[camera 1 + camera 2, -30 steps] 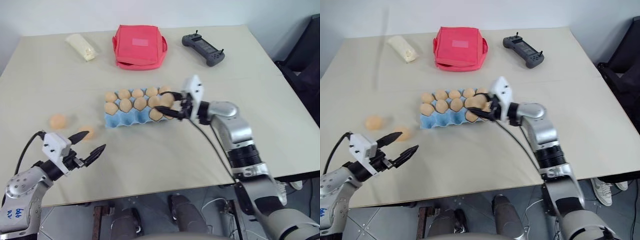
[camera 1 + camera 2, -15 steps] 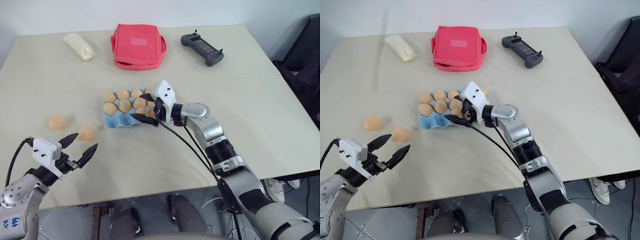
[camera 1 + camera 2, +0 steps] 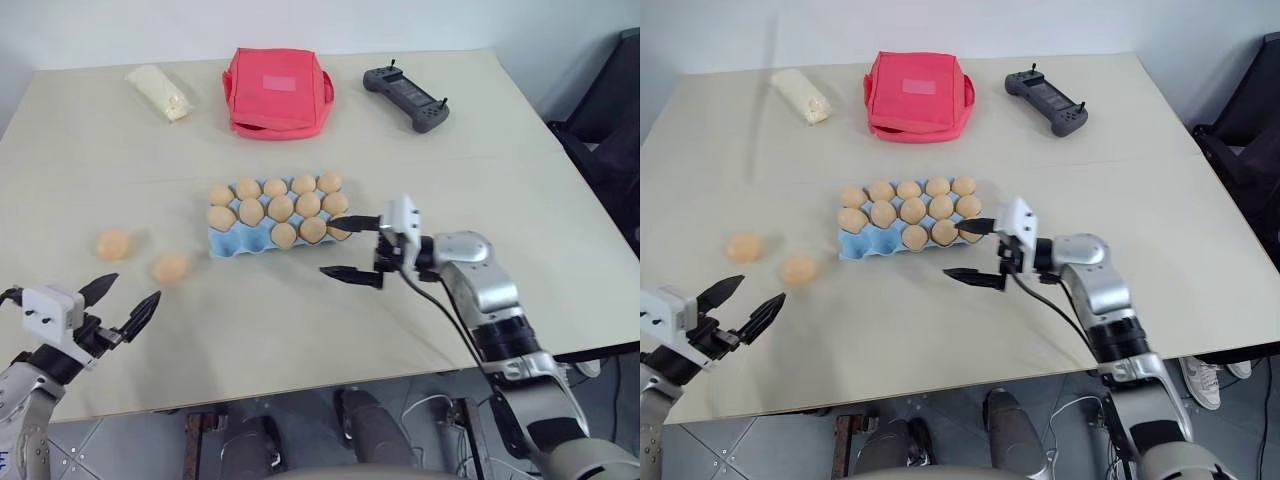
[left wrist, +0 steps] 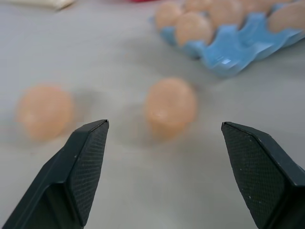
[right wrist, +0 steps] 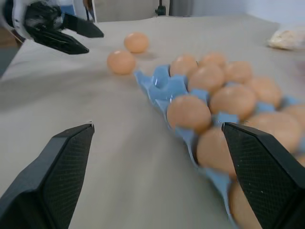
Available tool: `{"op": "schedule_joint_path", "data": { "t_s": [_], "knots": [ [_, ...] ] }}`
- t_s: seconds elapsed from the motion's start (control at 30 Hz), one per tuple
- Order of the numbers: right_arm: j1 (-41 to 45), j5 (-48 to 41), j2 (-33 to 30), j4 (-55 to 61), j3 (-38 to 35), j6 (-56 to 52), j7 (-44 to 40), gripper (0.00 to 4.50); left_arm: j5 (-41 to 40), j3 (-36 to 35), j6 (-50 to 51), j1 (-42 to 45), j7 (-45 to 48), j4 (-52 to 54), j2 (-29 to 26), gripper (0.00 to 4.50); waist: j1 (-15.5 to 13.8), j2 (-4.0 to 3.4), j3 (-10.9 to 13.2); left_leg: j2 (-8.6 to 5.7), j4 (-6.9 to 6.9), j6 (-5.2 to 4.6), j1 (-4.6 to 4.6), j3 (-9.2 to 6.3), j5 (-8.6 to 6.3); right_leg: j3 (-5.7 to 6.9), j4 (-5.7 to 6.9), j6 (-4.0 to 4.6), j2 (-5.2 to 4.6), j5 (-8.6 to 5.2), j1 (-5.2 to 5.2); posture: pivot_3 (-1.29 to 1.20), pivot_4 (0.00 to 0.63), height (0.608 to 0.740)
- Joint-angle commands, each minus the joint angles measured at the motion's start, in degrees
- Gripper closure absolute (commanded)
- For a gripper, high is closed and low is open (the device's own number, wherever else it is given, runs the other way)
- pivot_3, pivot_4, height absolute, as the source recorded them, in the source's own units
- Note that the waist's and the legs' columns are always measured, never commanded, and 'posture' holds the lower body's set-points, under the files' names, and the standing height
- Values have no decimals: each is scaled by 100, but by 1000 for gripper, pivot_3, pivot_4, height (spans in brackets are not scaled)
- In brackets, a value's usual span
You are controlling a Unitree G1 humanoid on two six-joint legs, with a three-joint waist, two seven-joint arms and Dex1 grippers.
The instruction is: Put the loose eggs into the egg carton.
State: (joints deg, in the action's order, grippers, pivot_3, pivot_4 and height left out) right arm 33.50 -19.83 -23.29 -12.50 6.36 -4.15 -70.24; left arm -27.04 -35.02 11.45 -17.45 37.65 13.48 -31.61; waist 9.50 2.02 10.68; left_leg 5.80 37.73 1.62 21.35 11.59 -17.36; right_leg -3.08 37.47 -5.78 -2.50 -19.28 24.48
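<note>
Eggs (image 3: 171, 267) (image 3: 113, 243) left loose near table's (image 3: 300, 330) left edge, well apart from blue carton (image 3: 232, 243) at mid-table, its front-left cups empty. Left gripper (image 3: 120, 309) poised at near-left corner, fingers spread wide and empty, aimed straight at nearer egg lying just ahead and toward the carton. Second egg beside it, closer to the left edge. Right gripper (image 3: 352, 246) moving at carton's right end, likewise wide open and empty, farther from both eggs. Judged: left arm's pick, short reach forward.

A beige table (image 3: 560, 230) stands before a pale wall (image 3: 300, 25), grey tiled floor (image 3: 420, 400) below.
</note>
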Motion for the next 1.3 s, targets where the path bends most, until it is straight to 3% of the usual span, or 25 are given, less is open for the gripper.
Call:
{"op": "schedule_joint_path", "data": {
  "t_s": [0.03, 0.27, 0.47, 0.8, 0.9, 1.1, 1.2, 1.3],
  "knots": [
    [-121, -335, -267, 90, -276, 130, -441, 0, -126, -285, -169, -255, 126, -170, 39, 14, 13, 1, 0, 1, 0, 0, -5, 1, 0, 0, 0, 1, 1, 0, -3, 0, 150, 740],
    [-317, -273, -510, 6, -402, 262, -483, 0, -77, -77, -293, -232, 199, -360, 57, 14, 4, 5, 2, -1, 0, -2, -9, -1, 2, -2, 2, 5, -7, -2, -6, 0, 150, 740],
    [-336, -241, -487, 32, -383, 392, -400, 0, 108, 574, -202, 662, 62, -443, -37, 14, -40, 5, 2, -6, 2, -5, -8, -7, 4, 1, 3, 4, -9, -2, -11, 0, 150, 740],
    [-401, -245, -391, 259, -286, 399, -269, 0, 1024, 1842, -666, 2334, -101, -1931, 70, 14, -133, 4, 3, 1, 15, 0, -11, 4, 6, -5, 17, -1, 9, 1, -6, 0, 150, 740],
    [-503, -268, -400, 458, -296, 328, -183, 0, 948, 1786, -823, 2369, -33, -2078, 91, 625, -156, 4, 3, 3, 17, 1, -11, 4, 5, -6, 21, -1, 7, 1, -4, 0, 150, 740],
    [-699, -274, -473, 651, -397, 261, 7, 0, 521, 1586, -770, 2154, 286, -1637, 2, 2547, -162, 4, 3, 2, 24, 1, -11, 6, 5, -8, 26, -1, 6, 1, -5, 0, 150, 740],
    [-766, -280, -505, 712, -423, 240, 86, 0, 233, 1694, -386, 2292, 413, -1061, -67, 2547, -182, 5, 3, 2, 27, -1, -8, 3, 6, -7, 28, -1, 4, 1, -5, 0, 150, 740],
    [-811, -281, -524, 756, -434, 228, 147, 0, 352, 2217, 14, 2956, 376, -727, -64, 2547, -298, 7, 4, -5, 32, -6, -6, 0, 11, -7, 29, -5, 3, 4, -9, 0, 150, 740]
  ]
}}
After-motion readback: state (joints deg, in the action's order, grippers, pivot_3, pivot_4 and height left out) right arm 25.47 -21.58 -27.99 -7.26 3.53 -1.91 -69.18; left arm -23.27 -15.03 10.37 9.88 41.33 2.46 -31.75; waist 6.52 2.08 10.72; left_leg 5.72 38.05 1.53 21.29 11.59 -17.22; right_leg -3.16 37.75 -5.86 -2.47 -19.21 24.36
